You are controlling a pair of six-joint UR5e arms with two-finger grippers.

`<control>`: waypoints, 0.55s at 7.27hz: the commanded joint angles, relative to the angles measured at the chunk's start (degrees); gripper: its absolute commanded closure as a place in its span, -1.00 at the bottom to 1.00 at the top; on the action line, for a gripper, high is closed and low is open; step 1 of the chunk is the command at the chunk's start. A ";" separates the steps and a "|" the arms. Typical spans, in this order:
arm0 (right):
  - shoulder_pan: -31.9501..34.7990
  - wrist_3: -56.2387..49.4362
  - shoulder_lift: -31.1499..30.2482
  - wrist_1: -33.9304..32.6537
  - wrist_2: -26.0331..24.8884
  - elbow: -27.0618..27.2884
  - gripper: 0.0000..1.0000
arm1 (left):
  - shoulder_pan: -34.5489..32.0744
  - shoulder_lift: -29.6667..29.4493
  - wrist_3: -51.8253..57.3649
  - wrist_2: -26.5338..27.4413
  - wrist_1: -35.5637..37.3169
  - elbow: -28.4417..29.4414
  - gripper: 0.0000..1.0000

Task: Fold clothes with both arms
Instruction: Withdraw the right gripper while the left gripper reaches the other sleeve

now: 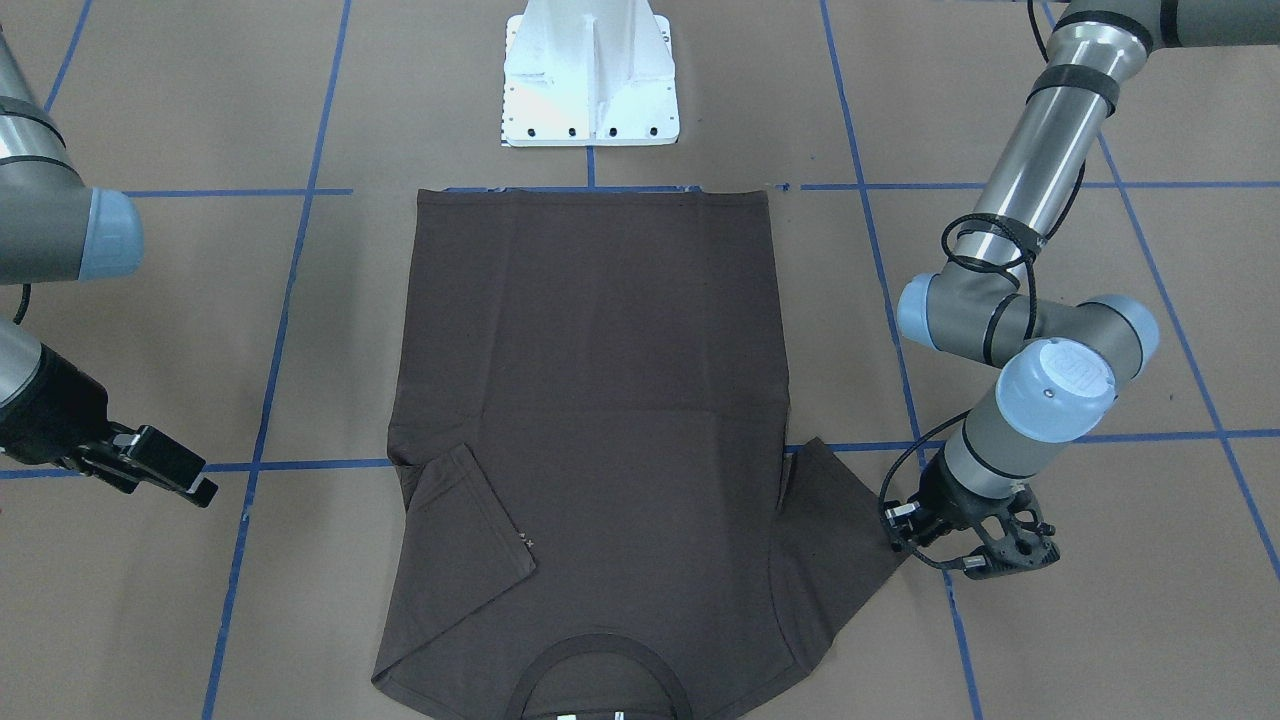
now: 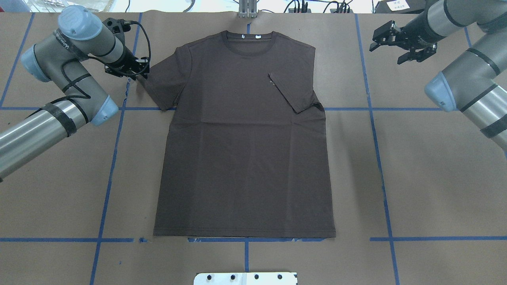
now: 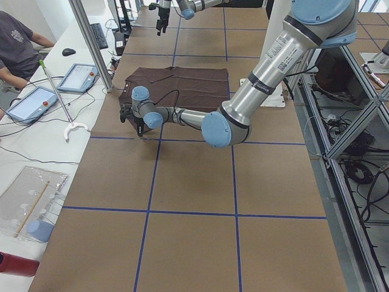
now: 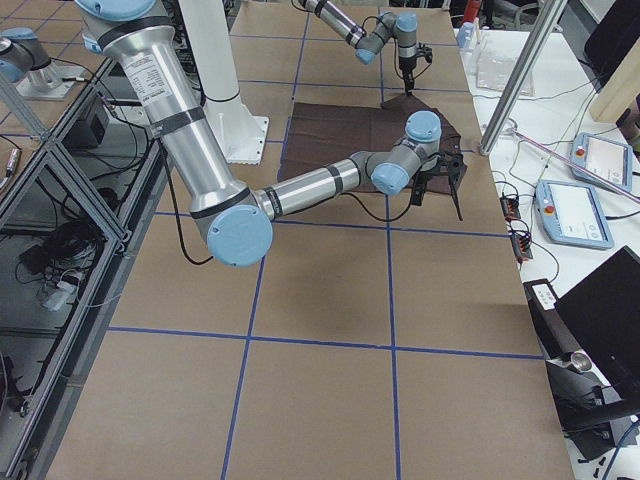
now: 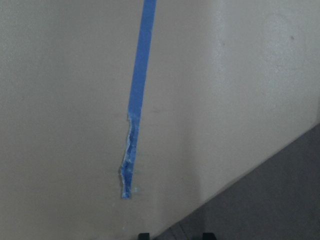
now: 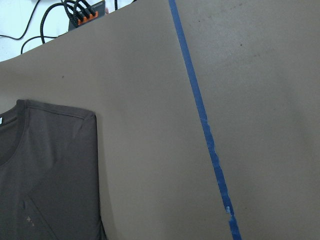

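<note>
A dark brown T-shirt [image 2: 245,158] of matte knit lies flat and face up in the middle of the table [image 2: 435,178], which is covered in smooth brown paper crossed by blue tape [image 5: 140,75] in a grid. The straight bottom hem points toward the white metal pedestal base [image 1: 590,80], and the ribbed round collar [image 2: 249,39] with 2 white neck labels [image 2: 257,36] lies at the far edge. The sleeve [image 2: 291,89] on the robot's right is folded inward over the chest as a crisp-edged flap, while the other sleeve [image 2: 166,83] lies spread out on the paper. The left gripper [image 2: 136,73] sits low at that spread sleeve's outer edge; only the left wrist view shows its 2 black fingertips [image 5: 144,235] parted, with the sleeve hem between them, not clamped. The right gripper [image 2: 386,53] hangs over bare paper well apart from the shirt's folded side, its jaws spread and grasping nothing. The right wrist view alone resolves the small pale chest lettering [image 6: 27,219] beside the flap's tip. The exterior left view adds a seated operator [image 3: 15,48] at a white bench beside the table
</note>
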 commanded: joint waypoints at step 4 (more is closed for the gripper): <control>0.01 0.00 -0.10 -0.01 0.15 0.00 -1.00 | 0.33 -4.92 -7.84 -0.52 0.37 -2.55 1.00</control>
